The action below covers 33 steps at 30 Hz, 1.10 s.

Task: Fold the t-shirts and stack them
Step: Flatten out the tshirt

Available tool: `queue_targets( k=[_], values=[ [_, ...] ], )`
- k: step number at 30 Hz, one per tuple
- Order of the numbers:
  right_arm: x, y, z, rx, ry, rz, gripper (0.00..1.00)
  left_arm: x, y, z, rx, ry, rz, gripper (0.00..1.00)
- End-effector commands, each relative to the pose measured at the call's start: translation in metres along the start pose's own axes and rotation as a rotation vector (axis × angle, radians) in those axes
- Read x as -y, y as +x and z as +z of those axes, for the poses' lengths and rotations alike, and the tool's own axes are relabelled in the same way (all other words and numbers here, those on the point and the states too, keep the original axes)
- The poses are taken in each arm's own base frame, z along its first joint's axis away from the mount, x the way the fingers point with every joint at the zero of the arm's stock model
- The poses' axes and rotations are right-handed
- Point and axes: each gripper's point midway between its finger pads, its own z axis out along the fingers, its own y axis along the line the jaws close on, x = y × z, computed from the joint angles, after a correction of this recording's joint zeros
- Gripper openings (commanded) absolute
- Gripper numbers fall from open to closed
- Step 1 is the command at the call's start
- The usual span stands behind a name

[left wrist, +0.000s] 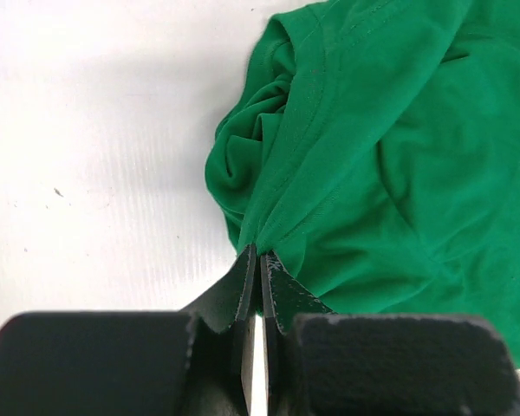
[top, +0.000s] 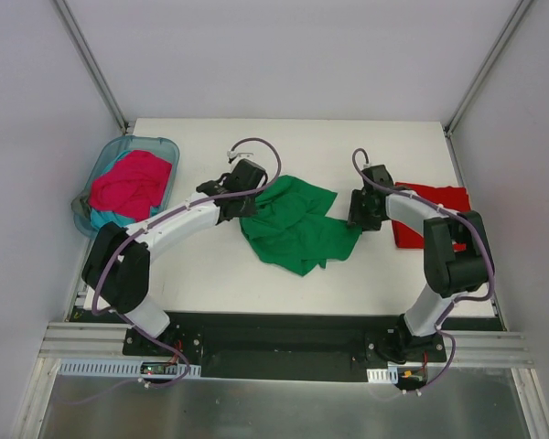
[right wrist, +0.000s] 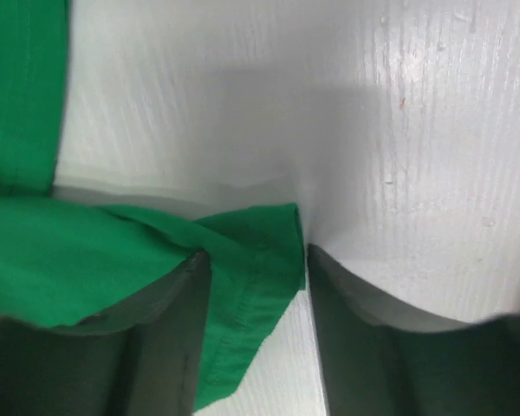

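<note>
Green shirt: crumpled bright green cloth t-shirt [top: 297, 224] lies mid-table, unfolded.
Left arm: left gripper [left wrist: 258, 258] clamped tight on the shirt's left edge, cloth drawn taut; likely anchoring it for spreading.
Right arm: right gripper [right wrist: 253, 260] has its jaws apart, straddling a hem corner on the shirt's right, not yet pinched.
Right side: folded red cloth t-shirt [top: 448, 197], likely the stack base.
Far left: pink cloth t-shirt [top: 133, 183] waits in clear blue plastic basket [top: 169, 146].
Writing: none readable.

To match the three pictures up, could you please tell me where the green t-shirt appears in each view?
Top external: the green t-shirt lies crumpled in the middle of the picture.
Left wrist: it fills the right side, pinched at bottom centre by the left fingers.
Right wrist: it sits at left and lower centre, with one corner between the open right fingers.
Shared landmark: the white table under it.
</note>
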Motion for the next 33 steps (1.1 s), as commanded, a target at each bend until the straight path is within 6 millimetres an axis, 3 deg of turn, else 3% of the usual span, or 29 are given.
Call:
queue_targets(
  k=[1,8,12,17,21,26,30,33],
  values=[
    [0.001,-0.018,0.002,0.020,0.063,-0.014,0.42,0.000,-0.015,-0.015,0.051,0.056,-0.064,0.00],
    [-0.004,-0.030,-0.004,0.014,0.079,-0.049,0.12,0.002,-0.014,-0.022,0.059,0.108,-0.064,0.00],
    [0.007,-0.046,-0.040,0.042,0.183,-0.073,0.01,-0.012,-0.016,-0.028,0.081,0.094,-0.068,0.00],
    [-0.001,-0.070,-0.087,0.188,0.142,-0.047,0.01,-0.044,-0.040,-0.052,0.167,0.093,-0.148,0.00],
    [0.001,-0.086,-0.140,0.371,0.109,-0.079,0.00,-0.074,-0.069,-0.097,0.320,0.081,-0.201,0.00],
    [0.013,-0.108,-0.243,0.631,0.131,-0.089,0.01,-0.101,-0.098,-0.179,0.570,0.095,-0.271,0.00],
    [0.024,-0.103,-0.331,0.830,0.102,-0.058,0.00,-0.132,-0.104,-0.257,0.794,0.113,-0.363,0.00],
    [0.030,-0.091,-0.391,0.967,0.053,-0.025,0.00,-0.153,-0.097,-0.311,0.941,0.158,-0.452,0.00]
  ],
)
